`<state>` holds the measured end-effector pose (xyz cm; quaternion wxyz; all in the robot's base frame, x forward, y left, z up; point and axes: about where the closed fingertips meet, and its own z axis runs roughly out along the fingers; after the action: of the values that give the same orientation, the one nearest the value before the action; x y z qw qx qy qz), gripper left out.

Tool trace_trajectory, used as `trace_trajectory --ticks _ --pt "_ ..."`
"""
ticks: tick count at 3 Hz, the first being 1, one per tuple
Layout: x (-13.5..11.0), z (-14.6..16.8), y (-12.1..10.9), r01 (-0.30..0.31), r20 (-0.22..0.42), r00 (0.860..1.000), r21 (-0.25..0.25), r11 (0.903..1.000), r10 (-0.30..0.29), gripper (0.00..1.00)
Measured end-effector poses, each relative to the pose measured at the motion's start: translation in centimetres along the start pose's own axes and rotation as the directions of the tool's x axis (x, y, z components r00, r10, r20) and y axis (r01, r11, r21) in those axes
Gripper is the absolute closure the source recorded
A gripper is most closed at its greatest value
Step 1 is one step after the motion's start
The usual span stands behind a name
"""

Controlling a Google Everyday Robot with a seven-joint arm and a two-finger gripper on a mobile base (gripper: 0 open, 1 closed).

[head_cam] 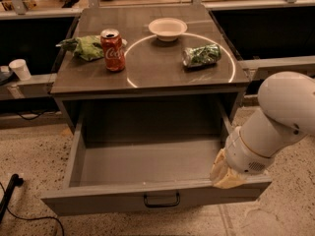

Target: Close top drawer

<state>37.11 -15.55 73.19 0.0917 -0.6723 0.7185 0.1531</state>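
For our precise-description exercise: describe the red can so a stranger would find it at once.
Start at the grey cabinet whose top drawer stands pulled out, the robot's pincer at the drawer's front right corner. On the cabinet's top, left side, the red can stands upright beside a crumpled green bag. It alone is red; the white bowl and green packet sit farther right.

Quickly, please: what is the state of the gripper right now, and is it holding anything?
Gripper: at the right front corner of the open top drawer; closed; whether it is holding anything cannot be told.
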Motion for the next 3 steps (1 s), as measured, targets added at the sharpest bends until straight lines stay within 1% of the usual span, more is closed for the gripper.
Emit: trace_trajectory --ticks 1,2,3 --pt "-0.2 1.8 1.5 0.024 -0.019 1.000 -0.039 0.9990 -0.025 1.00" --pt "-0.3 3.0 1.8 0.033 -0.028 0.999 -0.045 0.9984 -0.034 1.00" --pt "-0.2 4.1 1.4 0.028 -0.041 0.999 -0.026 0.9993 -0.029 1.00"
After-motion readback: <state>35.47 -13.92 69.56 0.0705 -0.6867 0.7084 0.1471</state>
